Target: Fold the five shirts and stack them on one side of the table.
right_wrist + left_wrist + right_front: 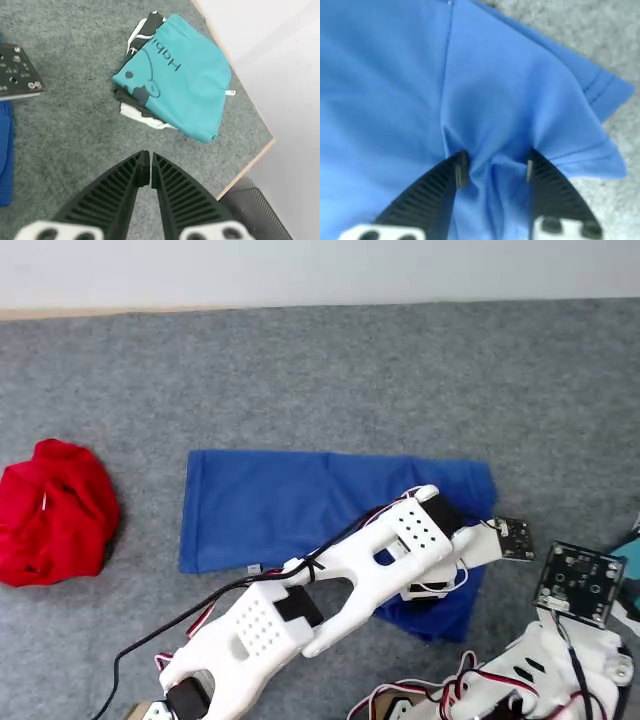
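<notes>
Plainly, the left pincer (494, 170) stands spread. Its two black ribbed fingers (435, 190) press down into the royal-blue cotton shirt (395, 75), and a raised ridge of that cloth is gathered between the tips. The fingers touch the fabric on either side but have not closed on it. A double-stitched sleeve hem (597, 85) lies just past the tips. In the high view this arm stretches in from seven o'clock, and its pincer sits on the shirt's four-o'clock corner. The shirt itself lies spread across the middle of the table. A small white label (254, 569) shows at the shirt's six-o'clock edge, too small to read.

The right pincer (150, 167) is pressed together with only a sliver between its tips. It holds nothing and hangs over the grey felt table cover (75, 130). Beyond it lies a folded teal shirt (185, 85) bearing dark lettering and a dark drawing, with a small white tag (230, 93) at its edge. This shirt tops a stack of white and dark garments (137, 112) near the table's edge, at about three to four o'clock in the high view. A crumpled red shirt (55, 510) lies at nine o'clock, clear of the blue one.
</notes>
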Robot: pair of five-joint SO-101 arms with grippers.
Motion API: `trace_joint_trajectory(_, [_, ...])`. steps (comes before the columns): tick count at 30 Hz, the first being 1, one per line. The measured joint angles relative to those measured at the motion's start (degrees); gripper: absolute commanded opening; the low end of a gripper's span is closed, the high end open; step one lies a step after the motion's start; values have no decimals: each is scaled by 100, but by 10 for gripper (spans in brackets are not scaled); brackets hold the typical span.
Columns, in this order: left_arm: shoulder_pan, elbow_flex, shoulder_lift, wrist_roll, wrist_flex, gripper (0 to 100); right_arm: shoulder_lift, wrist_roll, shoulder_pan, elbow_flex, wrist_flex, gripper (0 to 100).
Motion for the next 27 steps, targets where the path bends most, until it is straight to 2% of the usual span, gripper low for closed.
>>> trace_joint_trajectory(6, [0,-993,615,0,571,190,0,-79,-9,0,-360,11])
trace_joint_trajectory(13, [79,-2031,1240,-35,967,4,0,-79,-9,0,-440,11])
trace_joint_trajectory(27, [193,-2136,1284,0,967,3,0,-79,-9,9,-440,11])
